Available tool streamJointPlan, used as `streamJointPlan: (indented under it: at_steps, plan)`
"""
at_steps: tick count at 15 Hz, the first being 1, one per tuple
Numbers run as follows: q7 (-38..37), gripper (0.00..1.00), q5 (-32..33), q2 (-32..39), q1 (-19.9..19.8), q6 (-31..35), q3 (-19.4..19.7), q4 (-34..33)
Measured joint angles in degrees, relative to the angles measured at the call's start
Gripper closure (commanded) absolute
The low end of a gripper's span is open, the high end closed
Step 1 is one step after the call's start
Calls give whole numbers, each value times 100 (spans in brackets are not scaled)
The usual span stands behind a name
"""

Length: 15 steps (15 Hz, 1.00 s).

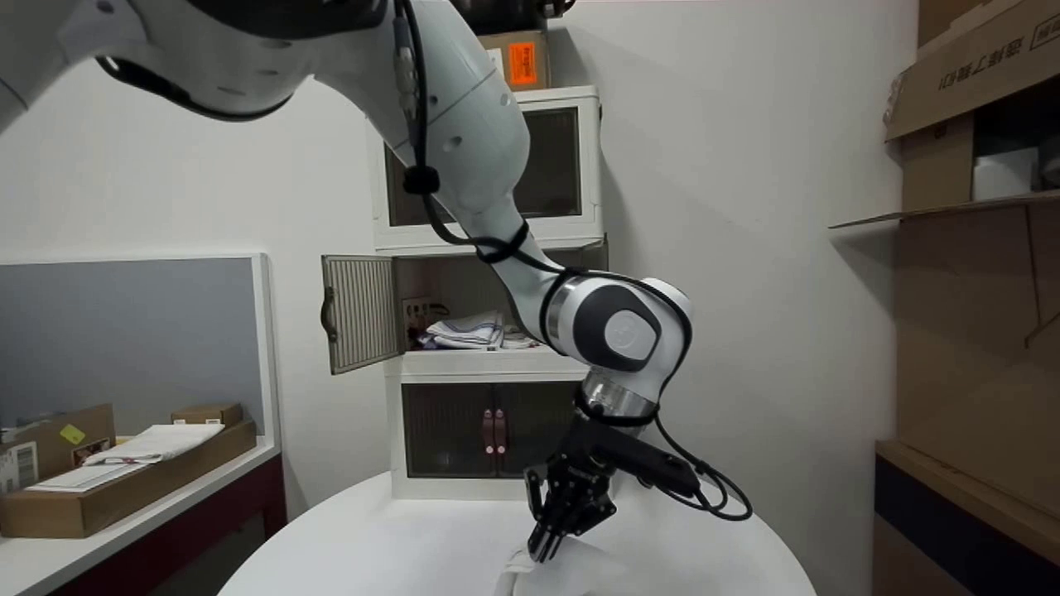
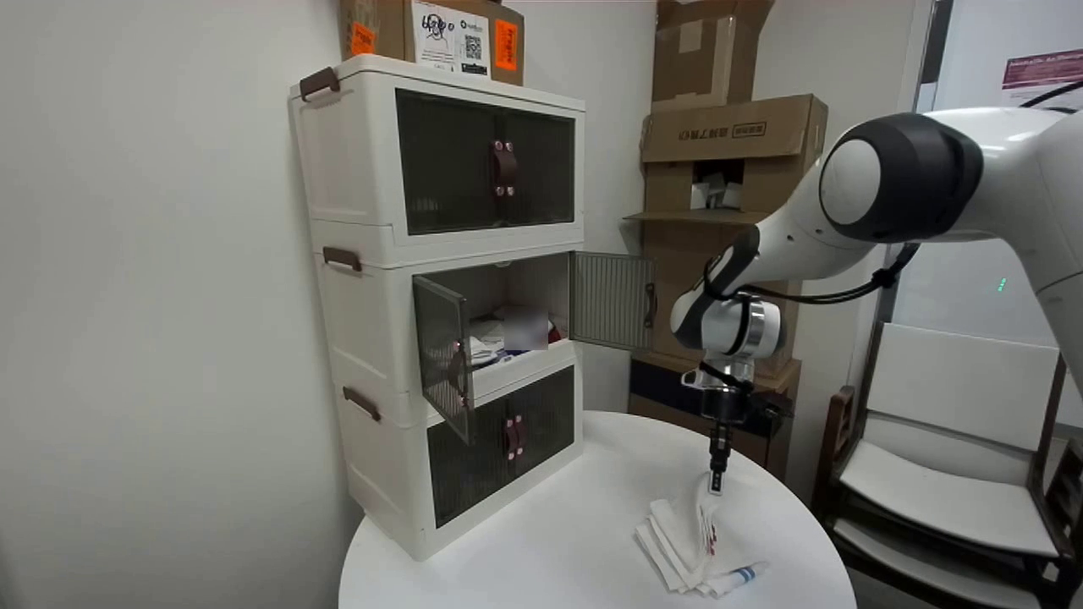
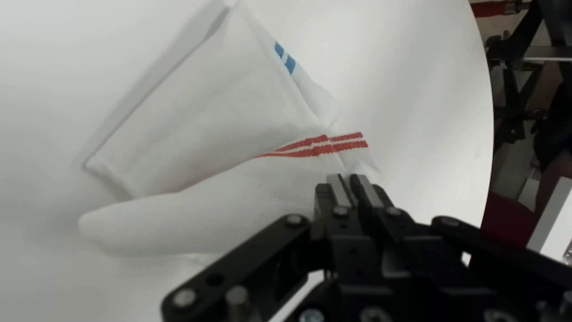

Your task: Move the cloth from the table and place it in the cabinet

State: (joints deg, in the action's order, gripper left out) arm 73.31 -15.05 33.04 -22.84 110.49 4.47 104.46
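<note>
Over the round white table point(image 2: 525, 541), the Panda arm point(image 2: 787, 247) arches down, its Robotiq gripper point(image 2: 717, 484) tilted and closed tight on a raised fold of the striped white cloth point(image 2: 684, 541) lying there.

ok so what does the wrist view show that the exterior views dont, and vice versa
Only the wrist view shows a red bar past the edge of the round table. Only exterior views show the cabinet, its middle compartment open, folded cloths inside, and cardboard boxes. Shared: the table and the claw, shut on the white cloth.
</note>
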Motion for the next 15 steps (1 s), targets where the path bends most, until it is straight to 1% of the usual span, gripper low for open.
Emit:
streamJointPlan:
  at_steps: [3,7,13,14,15]
  plan:
    - [-253,98,11,-339,236,225,0,301]
    - [-492,98,52,-595,400,698,-1,666]
    - [-541,98,50,-1288,684,1893,-131,1269]
    - [-555,93,48,-1451,734,1990,-164,1349]
    - [-559,93,48,-1620,777,1990,-198,1412]
